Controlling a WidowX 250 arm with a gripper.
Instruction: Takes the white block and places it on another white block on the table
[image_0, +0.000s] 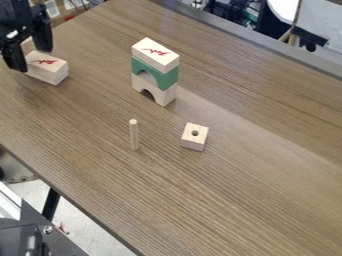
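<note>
The black gripper (33, 59) is at the upper left, its two fingers apart, with the left fingertip low beside the near left end of a white block (56, 65) and the right one at its far edge. Red marking shows on the block's top face. A light wooden patch appears between the fingers, and part of the block is hidden behind them. Whether one block or two lie stacked there, I cannot tell. Right of it stands a stack: a white block (148, 50) with red marking on top, a green arch (170, 80) under it, and a white arch (164, 96) at the bottom.
An upright wooden peg (134, 136) stands near the middle of the brown table (234, 200). To its right is a small wooden block with a hole (193, 142). The table's left edge runs down toward the bottom, with dark equipment (27, 235) beyond it.
</note>
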